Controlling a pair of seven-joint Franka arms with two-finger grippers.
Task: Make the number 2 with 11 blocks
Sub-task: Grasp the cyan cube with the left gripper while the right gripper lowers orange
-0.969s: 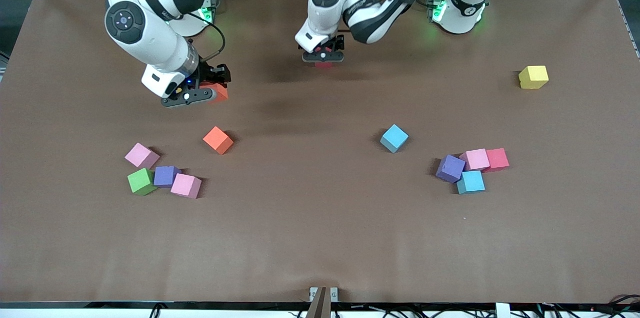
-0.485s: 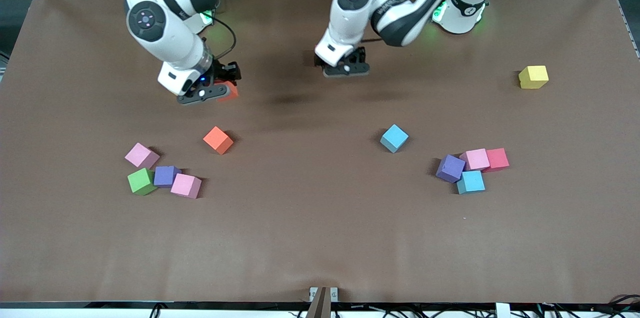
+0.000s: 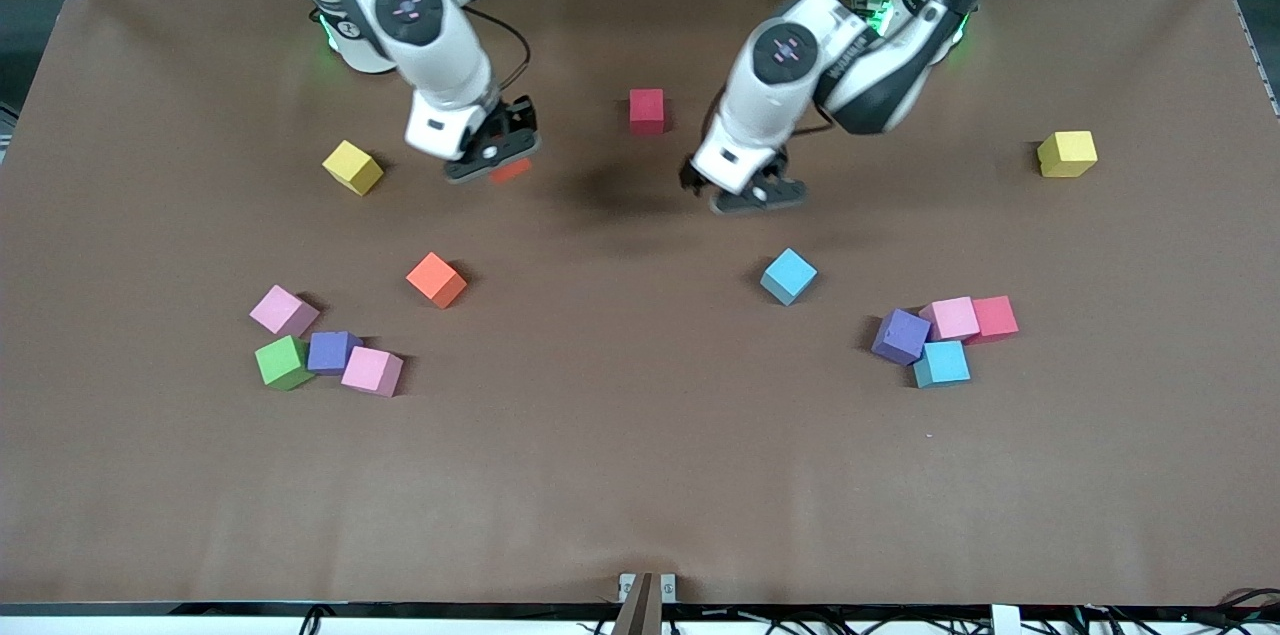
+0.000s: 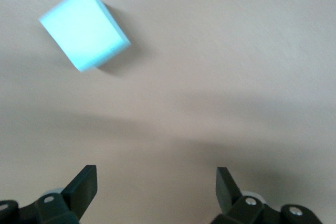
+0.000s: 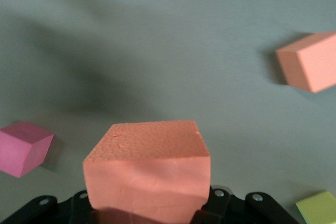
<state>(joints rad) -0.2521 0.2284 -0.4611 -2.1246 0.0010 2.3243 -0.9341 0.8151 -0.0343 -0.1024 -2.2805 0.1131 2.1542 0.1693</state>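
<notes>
Both arms have swung inward: left end effector [image 3: 748, 196], spread wide, leaves one red block [image 3: 647, 110] placed; right end effector [image 3: 492, 155] carries an orange block [image 5: 148, 169]; thirteen blocks remain scattered on the counter [image 3: 620, 435].

A brown table [image 3: 640, 475] carries loose foam cubes. A lone light blue cube [image 3: 788, 275] lies mid-table. A red cube [image 3: 647, 110] sits farther from the front camera than it; an orange cube [image 3: 436, 279] lies well apart from it, toward the right arm's end.
</notes>
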